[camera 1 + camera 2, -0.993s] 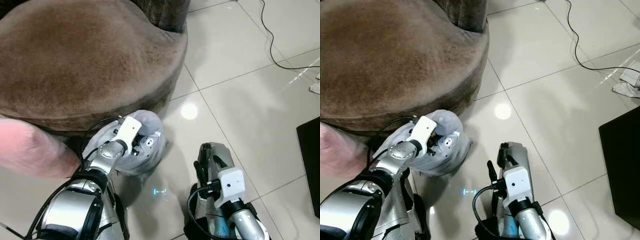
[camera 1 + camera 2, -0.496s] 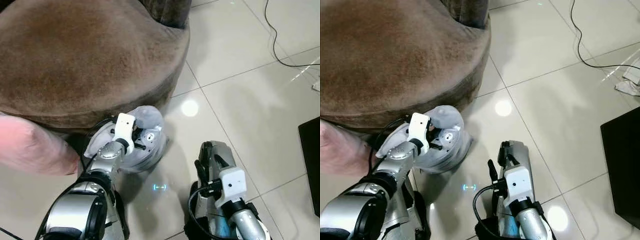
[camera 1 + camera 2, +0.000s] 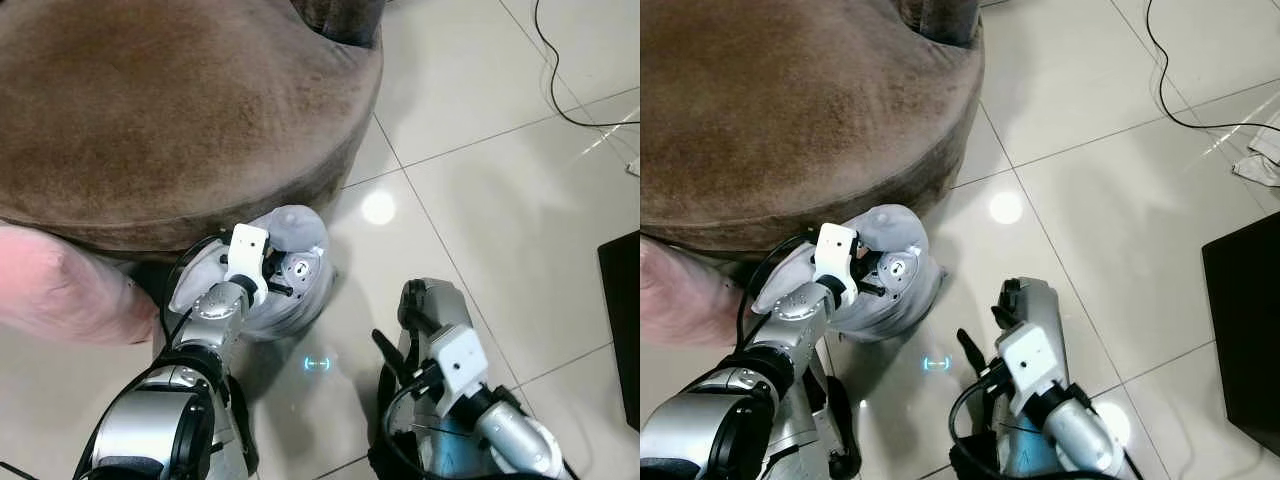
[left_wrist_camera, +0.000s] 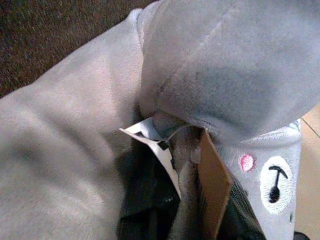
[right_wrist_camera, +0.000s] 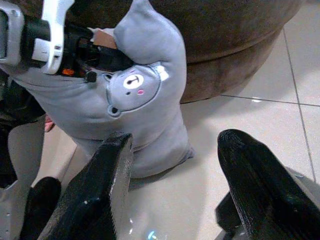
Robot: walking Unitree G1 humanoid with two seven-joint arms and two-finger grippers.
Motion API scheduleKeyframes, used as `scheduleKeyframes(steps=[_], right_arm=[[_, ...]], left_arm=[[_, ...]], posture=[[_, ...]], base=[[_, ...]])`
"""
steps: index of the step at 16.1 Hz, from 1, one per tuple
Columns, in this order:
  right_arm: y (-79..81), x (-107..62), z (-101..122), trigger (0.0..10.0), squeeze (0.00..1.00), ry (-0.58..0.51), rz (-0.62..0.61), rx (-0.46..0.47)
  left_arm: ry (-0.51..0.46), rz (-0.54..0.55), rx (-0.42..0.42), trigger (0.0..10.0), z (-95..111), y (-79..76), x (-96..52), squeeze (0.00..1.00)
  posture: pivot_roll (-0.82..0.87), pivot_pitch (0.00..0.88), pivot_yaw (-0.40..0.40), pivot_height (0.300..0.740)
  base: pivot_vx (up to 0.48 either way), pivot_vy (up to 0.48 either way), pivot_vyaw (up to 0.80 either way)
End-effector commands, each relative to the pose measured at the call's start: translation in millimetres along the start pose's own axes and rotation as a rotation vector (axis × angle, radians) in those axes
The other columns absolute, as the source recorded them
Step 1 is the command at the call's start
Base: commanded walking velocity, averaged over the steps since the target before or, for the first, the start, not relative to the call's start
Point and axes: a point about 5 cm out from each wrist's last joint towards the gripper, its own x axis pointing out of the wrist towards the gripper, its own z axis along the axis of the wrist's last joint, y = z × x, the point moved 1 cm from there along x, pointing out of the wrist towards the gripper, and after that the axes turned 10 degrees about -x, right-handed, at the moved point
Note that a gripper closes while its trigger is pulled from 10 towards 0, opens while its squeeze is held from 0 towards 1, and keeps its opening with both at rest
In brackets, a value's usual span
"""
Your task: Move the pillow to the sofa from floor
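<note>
The grey pillow (image 5: pixel 135 100), a soft plush one with a small bear face stitched on it, sits low against the base of the brown sofa (image 3: pixel 150 100), its bottom corner apparently resting on the tiled floor (image 3: pixel 480 190). The left hand (image 3: pixel 285 275) is buried in the upper folds of the pillow; in the left wrist view the fabric bunches tightly around the dark fingers and a card tag (image 4: pixel 212 190), so the hand appears clamped on a pinch of cloth near the top edge. The right hand (image 5: pixel 175 190) hangs just beside the pillow with its two black fingers spread wide and nothing between them.

To the robot's left a pink cushion (image 3: pixel 60 300) lies on the floor against the sofa front. A black cable (image 3: pixel 560 75) runs across the tiles well away to the right, and a dark flat object (image 3: pixel 625 320) lies at the right edge.

The main risk is the grip: the hold looks to be on a fold of loose plush, perhaps partly on the tag, so the fabric could slip free as the weight comes off the floor. The sofa's seat bulges outward above the pillow, so a straight lift could catch the pillow under that overhang and drag it from the fingers. The open right hand could help support it from below.
</note>
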Motion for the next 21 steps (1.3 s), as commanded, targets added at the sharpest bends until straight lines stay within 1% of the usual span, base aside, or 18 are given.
scheduleKeyframes(steps=[1, 3, 4, 5, 7, 10, 13, 14, 16, 17, 18, 19, 20, 21], right_arm=[[2.4, -4.4, -8.6, 10.0, 0.00, 0.046, 0.020, 0.029], [4.3, -3.5, -8.8, 10.0, 0.00, 0.047, 0.031, 0.034], [5.2, -2.9, -9.0, 10.0, 0.00, 0.046, 0.044, 0.039], [4.9, -1.8, -8.3, 10.0, 0.00, 0.040, 0.059, 0.043], [1.6, 0.0, -8.0, 10.0, 0.00, 0.038, 0.066, 0.042], [2.0, 2.0, -8.8, 10.0, 0.00, 0.038, 0.066, 0.041], [2.3, 3.7, -9.4, 10.0, 0.00, 0.037, 0.063, 0.042], [1.4, 5.6, -9.6, 10.0, 0.00, 0.037, 0.055, 0.043], [1.0, 6.3, -10.0, 10.0, 0.00, 0.036, 0.053, 0.045], [1.5, 7.1, -9.9, 10.0, 0.00, 0.035, 0.054, 0.047], [1.6, 7.4, -9.8, 10.0, 0.00, 0.035, 0.054, 0.048], [1.8, 7.9, -9.6, 10.0, 0.00, 0.035, 0.054, 0.049], [1.9, 7.9, -9.6, 10.0, 0.00, 0.035, 0.053, 0.050], [2.1, 8.3, -9.5, 10.0, 0.00, 0.035, 0.054, 0.050]], left_arm=[[0.044, 0.033, -0.033, 0.0, -17.7, 3.9, -6.1, 0.00], [-0.009, 0.013, -0.032, 0.0, -7.7, -0.1, -2.9, 0.00], [-0.056, -0.013, -0.030, 0.0, 0.3, -5.4, -0.4, 0.00], [-0.131, -0.057, -0.027, 0.0, 13.0, -14.1, 2.5, 0.00], [-0.212, -0.082, -0.035, 0.0, 27.8, -18.8, 4.3, 0.00], [-0.293, -0.105, -0.032, 0.0, 45.9, -22.2, 5.7, 0.00], [-0.358, -0.144, -0.008, 0.0, 60.3, -29.8, 6.2, 0.00], [-0.404, -0.169, 0.007, 0.0, 71.9, -35.3, 6.5, 0.00], [-0.434, -0.186, 0.030, 0.0, 79.9, -39.1, 6.2, 0.00], [-0.482, -0.216, 0.052, 0.0, 92.1, -46.1, 5.3, 0.00], [-0.495, -0.228, 0.058, 0.0, 95.5, -48.4, 4.9, 0.00], [-0.529, -0.246, 0.068, 0.0, 104.0, -53.0, 3.4, 0.00], [-0.540, -0.252, 0.067, 0.0, 106.9, -54.4, 2.9, 0.00], [-0.572, -0.267, 0.074, 0.0, 115.7, -58.1, 1.2, 0.00]], posture=[[-0.09, 0.364, -0.047, 0.439], [-0.08, 0.361, -0.050, 0.439], [-0.08, 0.356, -0.052, 0.439], [-0.07, 0.352, -0.055, 0.439], [-0.07, 0.348, -0.058, 0.439], [-0.07, 0.345, -0.062, 0.439], [-0.06, 0.338, -0.065, 0.439], [-0.06, 0.335, -0.066, 0.439], [-0.06, 0.332, -0.069, 0.439], [-0.06, 0.331, -0.069, 0.439], [-0.06, 0.330, -0.071, 0.439], [-0.06, 0.330, -0.071, 0.439], [-0.06, 0.330, -0.071, 0.439], [-0.05, 0.328, -0.072, 0.439]], base=[[0.000, 0.000, 0.00], [0.000, 0.000, 0.00], [0.000, 0.000, 0.00], [0.000, 0.000, 0.00], [0.000, 0.000, 0.00], [0.000, 0.000, 0.00], [0.000, 0.000, 0.00], [0.000, 0.000, 0.00], [0.000, 0.000, 0.00], [0.000, 0.000, 0.00], [0.000, 0.000, 0.00], [0.000, 0.000, 0.00], [0.000, 0.000, 0.00], [0.000, 0.000, 0.00]])
